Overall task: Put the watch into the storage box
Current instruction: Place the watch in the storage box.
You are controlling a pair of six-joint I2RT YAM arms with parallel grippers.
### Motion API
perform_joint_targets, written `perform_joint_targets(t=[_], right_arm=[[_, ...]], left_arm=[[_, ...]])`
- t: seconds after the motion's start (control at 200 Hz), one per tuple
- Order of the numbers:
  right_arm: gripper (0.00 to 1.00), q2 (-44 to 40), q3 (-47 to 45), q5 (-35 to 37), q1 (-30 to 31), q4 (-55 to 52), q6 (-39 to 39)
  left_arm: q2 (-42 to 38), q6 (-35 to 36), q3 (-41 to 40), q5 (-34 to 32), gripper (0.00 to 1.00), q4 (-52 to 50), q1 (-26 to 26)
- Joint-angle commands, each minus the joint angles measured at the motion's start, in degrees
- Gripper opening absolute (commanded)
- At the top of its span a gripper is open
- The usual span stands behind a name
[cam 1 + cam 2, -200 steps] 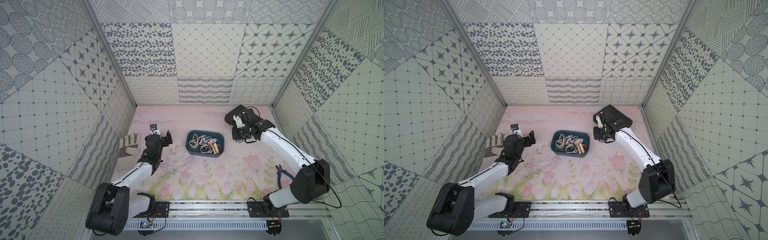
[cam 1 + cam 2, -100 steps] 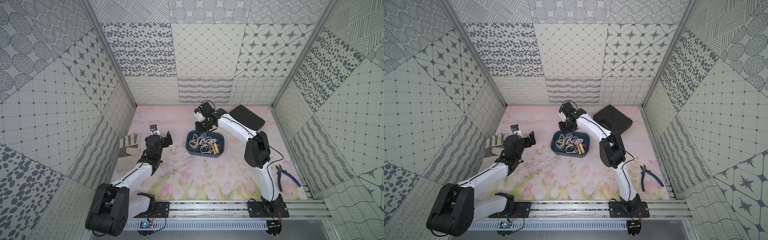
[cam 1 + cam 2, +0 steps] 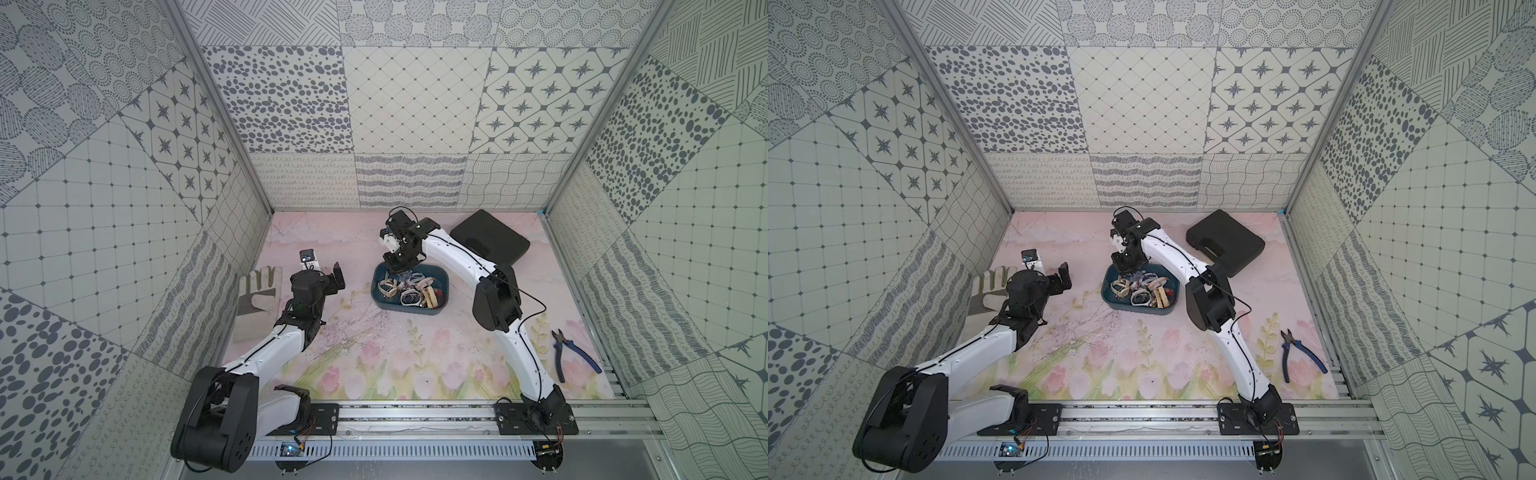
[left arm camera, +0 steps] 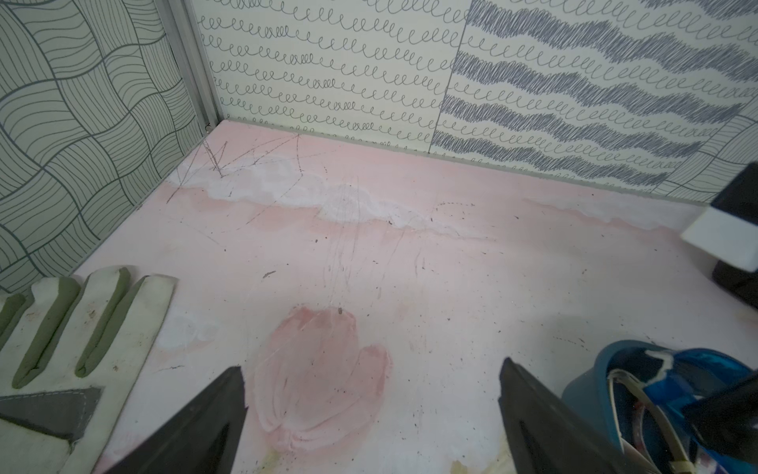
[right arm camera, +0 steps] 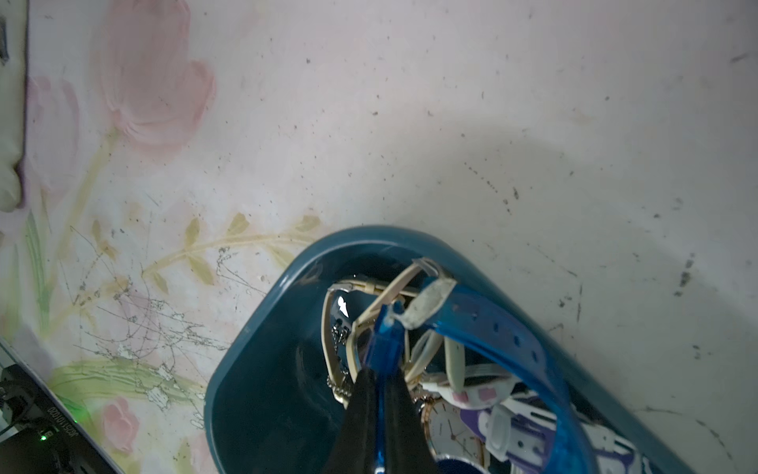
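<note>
Watch in right pincer, now over storage box.

Soft, even light in both top views; the storage box looks dim inside, perhaps blurred.

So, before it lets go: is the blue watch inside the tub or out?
Over it, not dropped: the right gripper is shut on the blue watch above the tub.

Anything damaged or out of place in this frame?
The blue watch pinched in the right gripper over the storage box has a whitish, peeling patch at its strap end. The mat is scratched nearby.
</note>
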Motion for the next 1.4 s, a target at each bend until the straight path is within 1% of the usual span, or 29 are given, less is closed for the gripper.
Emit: perform_joint_targets(t=[0.0,0.075,0.205,0.29,0.395,0.555,0.745,0.956,1.041,1.151,1.236,1.321,1.396], right_arm=[[0.00,-6.2,-3.2,1.3,1.1,1.4,-1.5],[0.00,-6.8,-4.7,1.1,1.2,1.6,-1.8],[0.00,-5.0,-4.4,0.1,1.1,2.1,-2.1],[0.00,-3.2,-2.8,-1.6,1.1,2.4,-2.3],[0.00,-0.5,0.8,-1.8,1.0,0.7,-2.7],[0.00,1.6,1.7,-1.6,1.1,1.7,-3.2],[0.00,2.8,0.4,-1.5,1.0,2.8,-3.0],[0.00,1.5,-2.7,-2.5,1.2,5.3,-2.2],[0.05,1.6,-3.3,-2.6,1.1,5.5,-2.2],[0.24,0.9,-4.0,-1.9,1.1,5.5,-2.3],[0.33,-0.9,-4.9,-1.4,1.1,6.3,-2.1],[0.37,-2.6,-5.5,-1.0,1.0,6.9,-1.8],[0.38,-4.0,-6.1,-1.2,0.9,7.2,-1.8]], left_arm=[[0.1,-0.3,0.5,0.5,0.99,0.6,0.2],[0.2,-0.4,0.5,0.5,1.00,0.6,0.3],[0.0,-0.4,0.3,0.5,1.00,0.5,0.2],[-0.2,-0.4,0.3,0.4,1.00,0.4,0.2],[-0.2,-0.5,0.3,0.3,1.00,0.5,0.2],[-0.2,-0.5,0.3,0.4,1.00,0.5,0.2],[-0.2,-0.5,0.3,0.5,1.00,0.6,0.3],[0.0,-0.4,0.3,0.6,0.99,0.7,0.2],[-0.1,-0.5,0.2,0.7,0.99,0.7,0.2],[-0.3,-0.5,0.2,0.6,1.00,0.7,0.2],[-0.2,-0.5,0.2,0.7,1.00,0.8,0.3],[-0.3,-0.6,0.2,0.9,1.00,0.7,0.3],[-0.5,-0.7,0.2,1.0,0.99,0.5,0.3]])
